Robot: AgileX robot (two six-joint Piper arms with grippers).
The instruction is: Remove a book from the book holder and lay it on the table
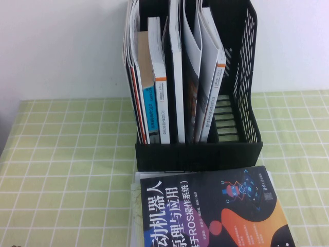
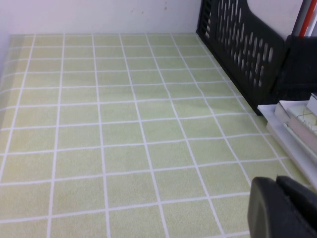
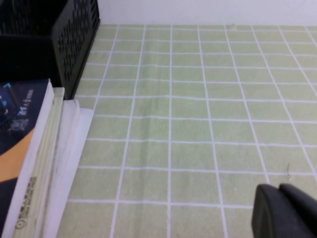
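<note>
White wall behind, light yellow-green grid-cloth table (image 1: 61,170). Black-covered paperback book (image 1: 205,211) lies flat on a pale stack just in front of the tall black plastic book holder (image 1: 195,149), long axis running left to right. Left gripper (image 2: 283,208) and right gripper (image 3: 285,210) flank it well above the table; whether either is open, cannot tell; neither holds anything visible.

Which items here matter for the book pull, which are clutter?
Job:
- black book, flat in front of the book holder
- table
- left gripper, right gripper, each well above the cloth

Clutter:
- books still upright in the rack
- white pile under the black book
</note>
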